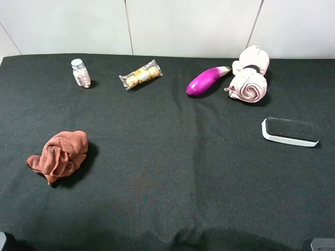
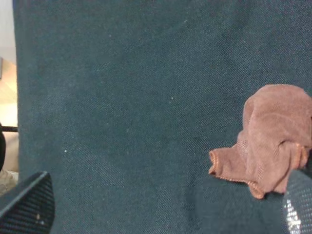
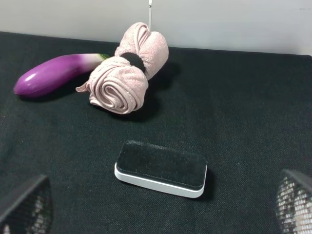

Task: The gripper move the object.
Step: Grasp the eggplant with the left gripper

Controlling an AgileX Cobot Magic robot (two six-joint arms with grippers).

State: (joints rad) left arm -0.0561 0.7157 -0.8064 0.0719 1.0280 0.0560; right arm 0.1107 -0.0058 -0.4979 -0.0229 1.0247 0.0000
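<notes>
Beyond the right tool (image 3: 160,202) lies the eraser (image 3: 161,167).

Along the back of the bench (image 1: 167,209), left to right: bottle (image 1: 80,72), snack packet (image 1: 141,75), eggplant (image 1: 205,81), towel roll (image 1: 250,76) just beside the eggplant. Nearer the front, rag (image 1: 58,154) at far left, box (image 1: 290,132) at far right.

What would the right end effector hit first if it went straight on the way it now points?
Likely the black-topped white rectangular block, centred ahead of the right end effector; the rolled pink towel lies beyond.
</notes>
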